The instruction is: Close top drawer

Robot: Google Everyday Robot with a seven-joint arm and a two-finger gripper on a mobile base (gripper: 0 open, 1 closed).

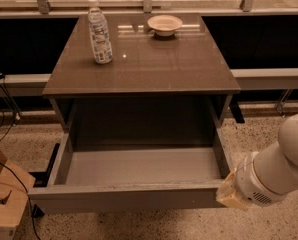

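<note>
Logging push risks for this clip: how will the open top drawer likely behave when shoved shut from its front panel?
The top drawer looks empty, so probably light and easy-sliding. Its front is wide and the gripper sits by the right front corner, so an off-centre push might skew it. A hard stop could rock the upright bottle.
</note>
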